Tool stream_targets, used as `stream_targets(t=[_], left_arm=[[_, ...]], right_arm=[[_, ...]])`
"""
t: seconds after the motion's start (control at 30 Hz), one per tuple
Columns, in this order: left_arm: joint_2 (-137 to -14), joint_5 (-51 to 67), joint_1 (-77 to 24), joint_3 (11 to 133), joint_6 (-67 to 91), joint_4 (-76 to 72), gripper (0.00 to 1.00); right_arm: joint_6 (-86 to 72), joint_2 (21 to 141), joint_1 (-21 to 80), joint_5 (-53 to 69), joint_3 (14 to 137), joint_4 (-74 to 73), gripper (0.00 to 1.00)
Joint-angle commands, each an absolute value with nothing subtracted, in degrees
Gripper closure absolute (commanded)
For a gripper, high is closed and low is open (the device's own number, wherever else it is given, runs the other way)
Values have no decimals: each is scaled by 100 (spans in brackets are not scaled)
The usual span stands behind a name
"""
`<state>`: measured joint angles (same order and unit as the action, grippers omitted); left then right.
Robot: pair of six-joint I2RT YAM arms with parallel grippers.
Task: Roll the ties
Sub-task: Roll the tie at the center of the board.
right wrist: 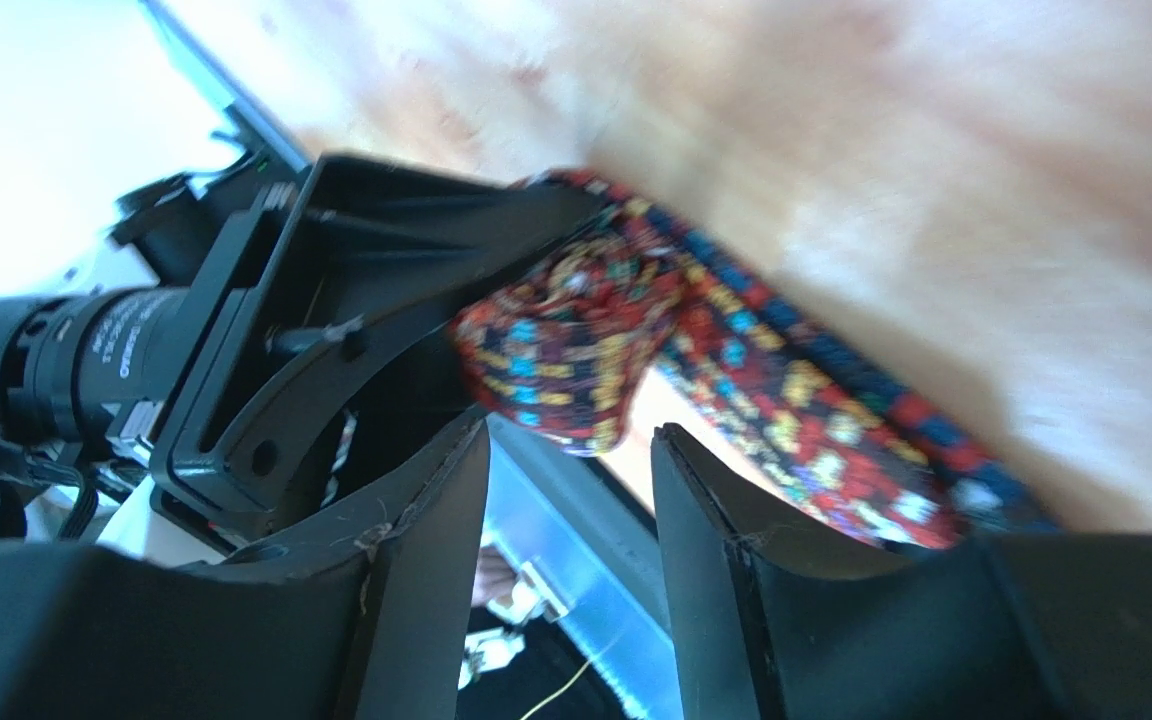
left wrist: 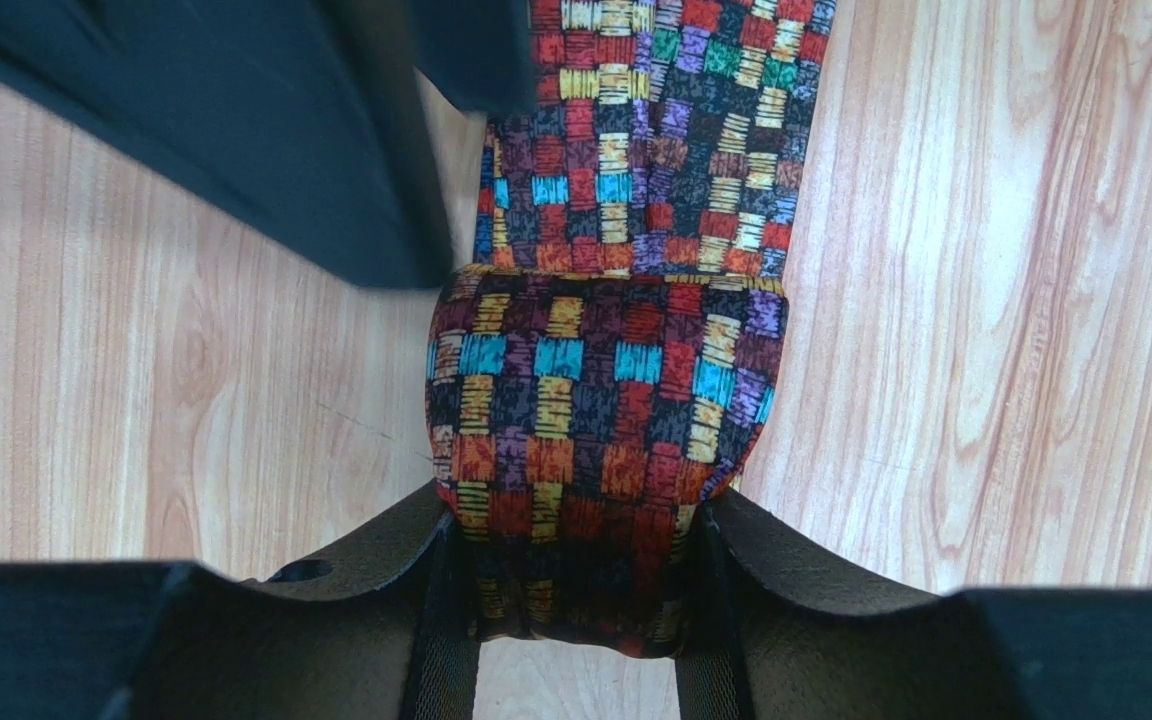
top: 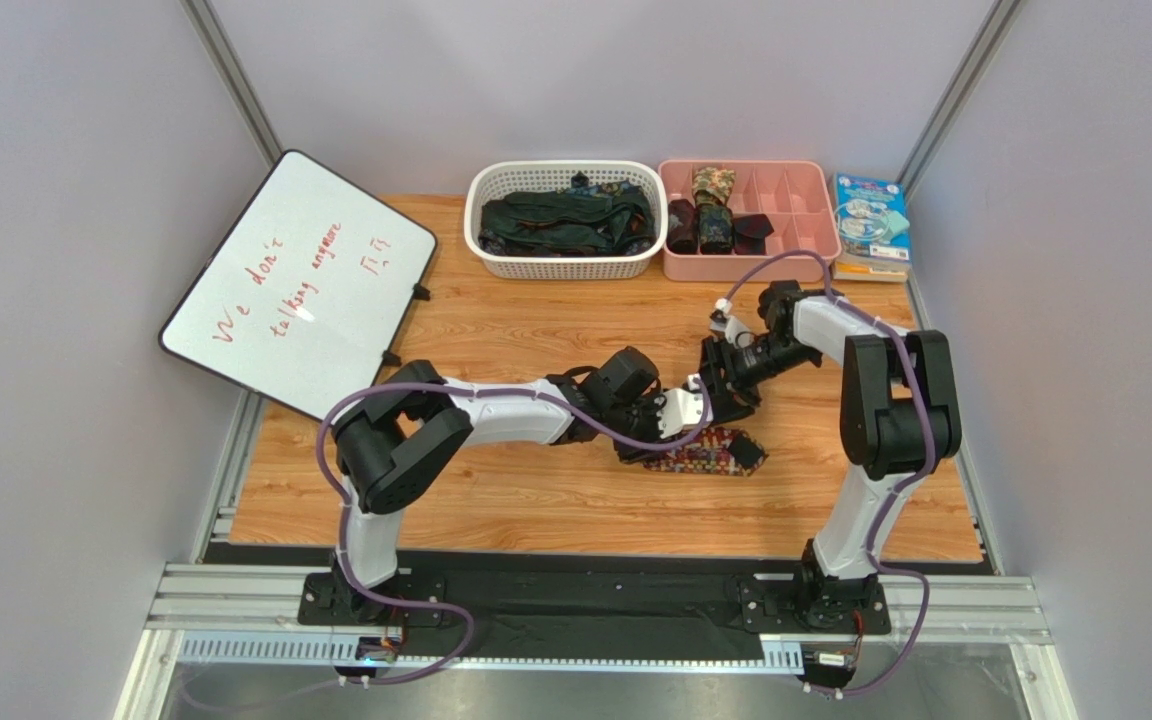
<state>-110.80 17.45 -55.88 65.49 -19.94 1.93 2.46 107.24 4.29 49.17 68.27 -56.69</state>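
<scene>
The patterned red-orange-yellow tie (top: 710, 452) lies mid-table, partly rolled. In the left wrist view its rolled coil (left wrist: 597, 405) sits between my left gripper (left wrist: 575, 600) fingers, which are shut on it; the unrolled length (left wrist: 657, 135) runs away over the wood. My left gripper (top: 687, 408) comes in from the left. My right gripper (top: 728, 375) hovers just behind it, jaws open and empty. In the right wrist view the coil (right wrist: 567, 338) hangs just beyond my right gripper (right wrist: 567, 495) fingertips, held by the left gripper's black fingers (right wrist: 312, 375).
A white basket (top: 564, 267) with dark ties stands at the back centre. A pink divided tray (top: 800, 192) next to it holds rolled ties. A whiteboard (top: 297, 285) leans at the left. A blue book (top: 871, 222) lies at the back right.
</scene>
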Motion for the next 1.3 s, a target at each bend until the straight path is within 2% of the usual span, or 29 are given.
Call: stream_targets(t=[0.0,0.1,0.2,0.23,0.3,0.33,0.37,0.43,0.63,0.73,1.0,1.1,1.27], left_arm=[[-11522,1582,-5651,6688,-2206,1415,67],[-11601,1556,-5643,6811,-2180,1538,66],[-11654,1503,-5643,6890,-2092,1591,65],[-11672,1468,-5643,6908,-2066,1617,64],[-11663,1415,-5634,6917,-1934,1626,63],[-11637,1372,-5634,6908,-1881,1609,62],[-11637,1362,-5608,6908,-1750,1591,60],[-11549,1493,-5546,6838,-1574,1503,57],[-10866,1959,-5309,6206,-1160,486,26],[-10461,2337,-5256,5740,-1064,-403,21],[-10344,2829,-5238,5362,-581,-1976,17],[-10493,2909,-5238,5344,-527,-2556,6],[-10801,3067,-5238,5335,-1053,-3006,5]], right_arm=[[211,10678,589,5475,6531,-5450,50],[202,10749,747,5458,6452,-5300,52],[202,10916,817,5423,6425,-5168,59],[193,11029,826,5379,6434,-5151,70],[228,11135,826,5248,6442,-5168,83],[246,11223,826,5177,6434,-5185,96],[246,11258,817,4977,6425,-5194,100],[255,11355,800,4852,6425,-5186,100],[150,11531,800,4167,6407,-5089,100],[45,11566,782,3622,6372,-5045,100],[-105,11716,931,2761,6635,-5089,100],[-176,11803,1151,2461,6767,-5115,100],[-167,12260,1371,2365,7189,-5203,100]])
